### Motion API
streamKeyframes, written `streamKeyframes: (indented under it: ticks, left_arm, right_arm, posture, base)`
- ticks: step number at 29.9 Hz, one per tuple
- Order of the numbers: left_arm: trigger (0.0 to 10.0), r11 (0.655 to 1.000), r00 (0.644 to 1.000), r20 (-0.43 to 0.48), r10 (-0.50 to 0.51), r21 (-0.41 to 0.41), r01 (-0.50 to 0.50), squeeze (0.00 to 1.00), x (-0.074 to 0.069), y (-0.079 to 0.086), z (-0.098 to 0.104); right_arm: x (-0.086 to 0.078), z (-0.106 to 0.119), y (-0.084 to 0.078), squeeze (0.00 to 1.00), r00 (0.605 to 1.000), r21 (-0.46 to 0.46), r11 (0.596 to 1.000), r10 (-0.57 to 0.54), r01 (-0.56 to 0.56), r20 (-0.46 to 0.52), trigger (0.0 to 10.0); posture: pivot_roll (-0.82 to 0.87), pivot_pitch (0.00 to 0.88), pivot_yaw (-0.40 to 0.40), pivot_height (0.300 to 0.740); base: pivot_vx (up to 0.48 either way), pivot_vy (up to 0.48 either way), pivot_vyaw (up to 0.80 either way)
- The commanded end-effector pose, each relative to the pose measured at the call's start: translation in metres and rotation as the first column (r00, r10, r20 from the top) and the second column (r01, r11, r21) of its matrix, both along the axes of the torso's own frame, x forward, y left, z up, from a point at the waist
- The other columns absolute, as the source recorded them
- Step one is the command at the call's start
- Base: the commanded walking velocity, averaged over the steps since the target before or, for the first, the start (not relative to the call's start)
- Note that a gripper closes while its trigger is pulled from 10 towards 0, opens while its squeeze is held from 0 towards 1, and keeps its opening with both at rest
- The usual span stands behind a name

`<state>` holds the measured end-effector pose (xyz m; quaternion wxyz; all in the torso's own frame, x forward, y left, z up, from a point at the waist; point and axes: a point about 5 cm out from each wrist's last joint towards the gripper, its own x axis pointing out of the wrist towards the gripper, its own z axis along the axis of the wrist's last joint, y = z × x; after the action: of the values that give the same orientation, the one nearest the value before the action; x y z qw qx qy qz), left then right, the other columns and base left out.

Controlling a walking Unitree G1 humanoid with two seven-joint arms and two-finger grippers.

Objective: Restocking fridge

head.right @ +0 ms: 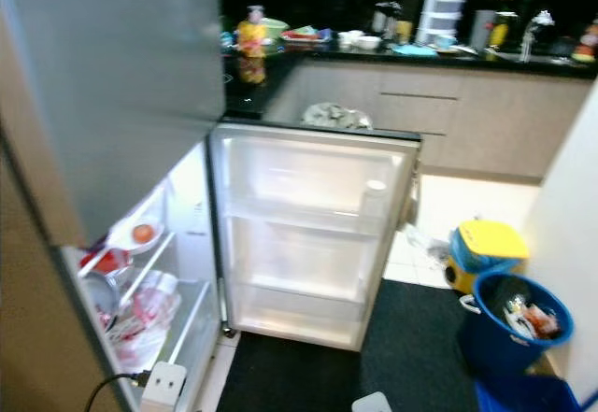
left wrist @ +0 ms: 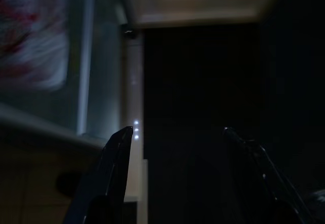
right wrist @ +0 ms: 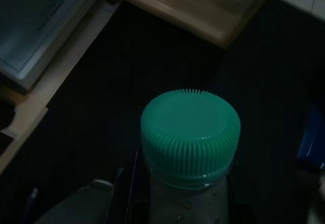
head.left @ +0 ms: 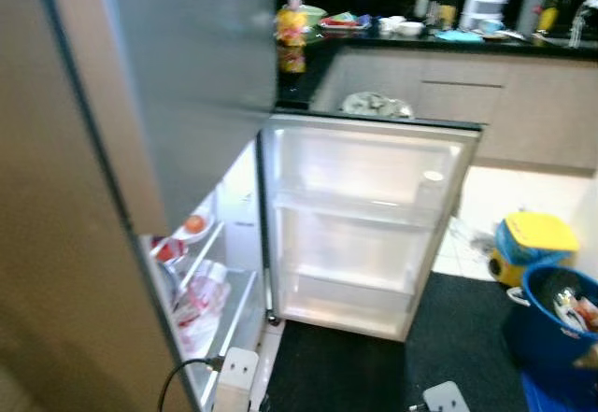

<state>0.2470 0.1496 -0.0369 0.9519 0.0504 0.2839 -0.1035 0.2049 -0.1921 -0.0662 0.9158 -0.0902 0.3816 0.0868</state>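
The fridge [head.right: 140,272] stands open, its door [head.right: 308,234] swung wide over a dark mat [head.right: 308,375]; the left gripper [left wrist: 175,148] hangs above the mat, fingers spread; the right gripper [right wrist: 180,183] clasps a green-capped bottle [right wrist: 189,132] over the same mat.

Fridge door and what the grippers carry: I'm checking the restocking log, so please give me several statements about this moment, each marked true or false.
1. The lower fridge door stands open. True.
2. Its door shelves are packed with bottles. False: they look bare.
3. The right gripper holds a bottle with a green cap. True.
4. The left gripper is shut on a carton. False: its fingers are apart with nothing between them.
5. A blue bin stands on the floor right of the fridge door. True.
6. The blue bin is empty. False: there is rubbish inside.
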Motion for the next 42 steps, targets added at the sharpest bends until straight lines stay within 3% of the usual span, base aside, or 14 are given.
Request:
streamKeyframes:
  ticks: [1,13,18,27,30,42]
  left_arm:
    - [10.0,1.000,1.000,-0.014,-0.010,-0.002,0.010,0.00,-0.005,0.000,-0.004]
    - [10.0,0.999,0.999,-0.002,-0.039,-0.012,0.039,0.00,-0.002,-0.004,-0.001]
    - [10.0,0.995,0.996,0.014,-0.094,-0.016,0.094,0.00,0.000,-0.013,0.001]
    - [10.0,0.995,0.996,0.031,-0.087,-0.041,0.088,0.00,0.003,-0.016,0.004]
    - [10.0,0.989,0.990,0.026,-0.137,-0.049,0.139,0.00,0.002,-0.021,0.004]
    - [10.0,0.989,0.990,0.013,-0.139,-0.055,0.139,0.00,0.000,-0.022,0.002]
  right_arm:
    - [0.002,0.002,-0.004,0.00,1.000,0.007,1.000,-0.029,0.029,0.012,10.0]
    - [-0.004,0.000,-0.008,0.00,0.998,0.004,0.998,-0.055,0.055,0.003,10.0]
    - [-0.005,-0.001,-0.009,0.00,0.998,-0.005,0.998,-0.058,0.058,0.005,10.0]
    - [-0.005,-0.001,-0.008,0.00,0.998,-0.003,0.998,-0.058,0.058,0.007,10.0]
    - [-0.004,0.000,-0.008,0.00,0.998,-0.001,0.998,-0.056,0.056,0.014,10.0]
    - [-0.005,0.000,-0.009,0.00,0.998,0.000,0.998,-0.062,0.062,0.016,10.0]
  posture:
    - [-0.05,0.073,0.013,0.740]
    - [-0.06,0.079,0.025,0.740]
    - [-0.07,0.082,0.027,0.740]
    - [-0.07,0.084,0.026,0.740]
    - [-0.07,0.084,0.029,0.740]
    - [-0.08,0.085,0.029,0.740]
  base:
    - [0.000,0.000,-0.80]
    - [0.000,0.000,-0.80]
    - [0.000,0.000,0.00]
    - [0.000,0.000,0.00]
    - [0.280,0.000,0.00]
    - [0.337,0.000,0.00]
